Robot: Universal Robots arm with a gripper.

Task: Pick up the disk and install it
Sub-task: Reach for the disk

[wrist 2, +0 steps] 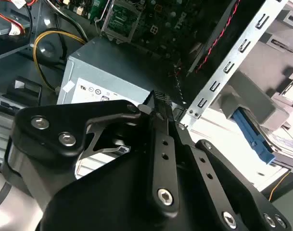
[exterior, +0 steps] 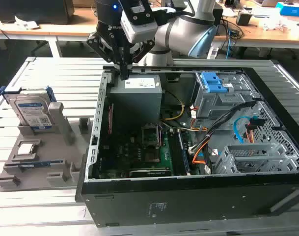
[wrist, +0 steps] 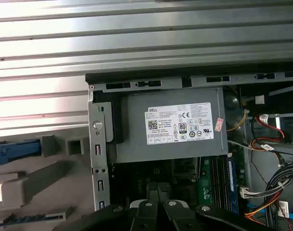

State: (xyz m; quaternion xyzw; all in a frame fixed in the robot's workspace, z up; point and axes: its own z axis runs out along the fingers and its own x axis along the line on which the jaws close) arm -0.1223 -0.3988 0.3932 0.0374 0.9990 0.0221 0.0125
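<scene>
The black gripper [exterior: 123, 73] hangs over the grey metal power supply box [exterior: 137, 96] in the open black computer case [exterior: 188, 201], its jaws pressed together and holding nothing. The silver, blue-framed disk [exterior: 32, 110] stands upright in a grey plastic holder [exterior: 46, 157] on the slatted metal worktop [exterior: 56, 73], at the exterior view's left, well apart from the gripper.

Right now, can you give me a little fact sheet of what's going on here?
Gripper: shut, empty, just above the power supply in the open computer case
Disk: upright in a grey holder, outside the case on the exterior view's left, untouched
Drive bay: grey, blue latch on top, inside the case
</scene>
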